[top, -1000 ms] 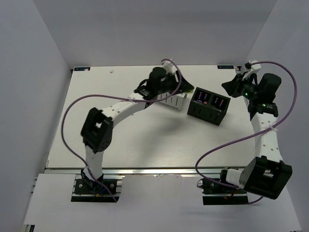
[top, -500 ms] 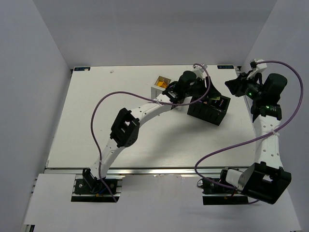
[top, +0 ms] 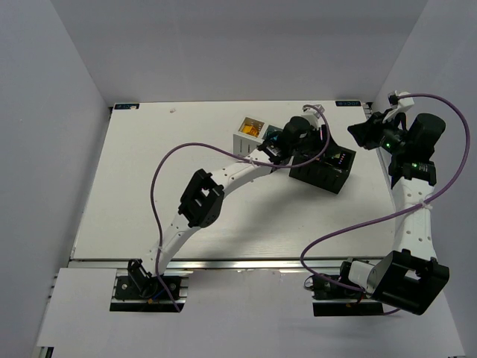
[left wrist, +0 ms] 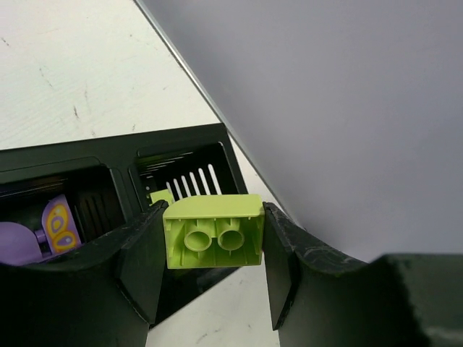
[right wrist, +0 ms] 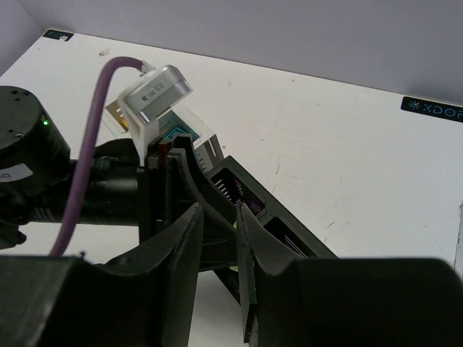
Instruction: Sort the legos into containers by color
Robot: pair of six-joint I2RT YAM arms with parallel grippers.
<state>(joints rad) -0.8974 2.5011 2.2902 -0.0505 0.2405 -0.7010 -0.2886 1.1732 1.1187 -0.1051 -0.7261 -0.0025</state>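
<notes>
**Left wrist: lime green lego (left wrist: 213, 230) gripped over black container (left wrist: 181, 141)**

Clamped between the fingers of the left end effector (left wrist: 211, 249), hollow underside toward the camera, above the compartment already holding another lime piece (left wrist: 160, 196). Purple legos (left wrist: 43, 235) in the neighbouring compartment. White container (top: 250, 133) just beside, orange and cyan inside. Right end effector (right wrist: 218, 217) slightly parted, empty, aloft over the table (top: 149, 194).

Soft, even light falls from overhead onto the white table (top: 149, 186), which looks bright, nearly washed out around the black container (top: 322, 170). Shadows beside that container are faint and soft-edged, and from above its inside is almost black. In the left wrist view the lime brick (left wrist: 213, 231) over the container is sharp. The left gripper's fingers (left wrist: 141, 264) blur towards the lens. The right gripper's fingers (right wrist: 177, 267), in front of the container, are dark and soft.
</notes>
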